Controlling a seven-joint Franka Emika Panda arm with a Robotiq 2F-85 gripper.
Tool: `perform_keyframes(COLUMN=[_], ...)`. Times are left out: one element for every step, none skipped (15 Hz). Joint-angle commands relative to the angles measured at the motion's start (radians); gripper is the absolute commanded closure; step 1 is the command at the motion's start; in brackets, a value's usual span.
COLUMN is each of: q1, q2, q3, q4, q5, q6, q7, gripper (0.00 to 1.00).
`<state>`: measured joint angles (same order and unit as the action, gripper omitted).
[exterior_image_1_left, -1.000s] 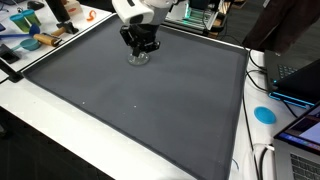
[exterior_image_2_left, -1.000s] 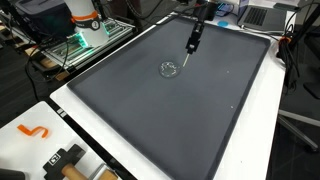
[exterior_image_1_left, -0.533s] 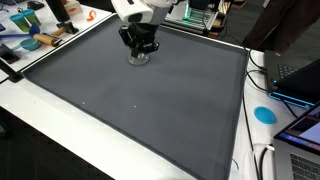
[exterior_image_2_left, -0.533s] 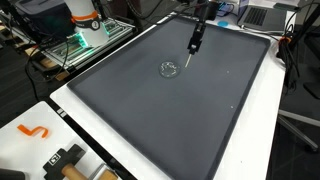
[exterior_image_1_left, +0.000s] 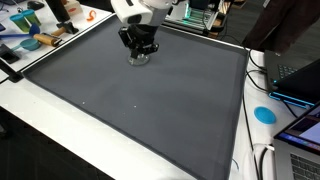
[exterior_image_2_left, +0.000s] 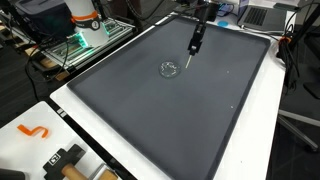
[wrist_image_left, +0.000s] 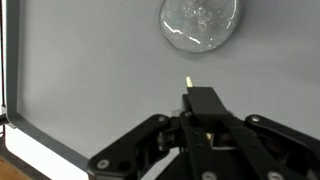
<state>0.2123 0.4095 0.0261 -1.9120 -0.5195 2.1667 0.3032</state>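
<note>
Wrist view: the clear disc (wrist_image_left: 202, 25) lies on the worktop (wrist_image_left: 90, 70) at top centre, directly above the gripper (wrist_image_left: 203, 100) and apart from it. The jaws are drawn together. The disc is round, with no long axis.

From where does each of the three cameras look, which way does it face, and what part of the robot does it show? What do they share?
Exterior view: raised, off a corner of the dark mat, facing across it to the gripper and clear round dish; white wrist shows.
Exterior view: high, looking along the dark mat from another side; gripper and lower arm show.
Wrist view: on the wrist, facing down at the dark mat; shut fingers with a thin stick show.
Shared: all three show dark mat, clear round dish and gripper.
</note>
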Motion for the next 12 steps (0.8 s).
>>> perform_keyframes(q1=[0.007,0.007,0.007,0.006,0.007,0.007,0.007,0.007,0.007,0.007,0.007,0.007], q2=[0.009,0.01,0.012,0.012,0.013,0.013,0.012,0.012,0.011,0.011,0.01,0.01], q3=[-0.005,-0.005,-0.005,-0.004,-0.004,-0.004,-0.003,-0.003,-0.003,-0.002,-0.002,-0.001], q4=[0.002,0.002,0.003,0.004,0.005,0.005,0.006,0.006,0.006,0.006,0.006,0.005], q5=[0.006,0.006,0.008,0.008,0.009,0.009,0.01,0.01,0.01,0.011,0.01,0.01], q6=[-0.011,-0.013,-0.017,-0.018,-0.021,-0.023,-0.028,-0.031,-0.035,-0.038,-0.041,-0.041], q7=[-0.016,-0.019,-0.025,-0.028,-0.03,-0.033,-0.036,-0.038,-0.039,-0.042,-0.045,-0.049], gripper=[0.97,0.97,0.97,0.97,0.97,0.97,0.97,0.97,0.97,0.97,0.97,0.97])
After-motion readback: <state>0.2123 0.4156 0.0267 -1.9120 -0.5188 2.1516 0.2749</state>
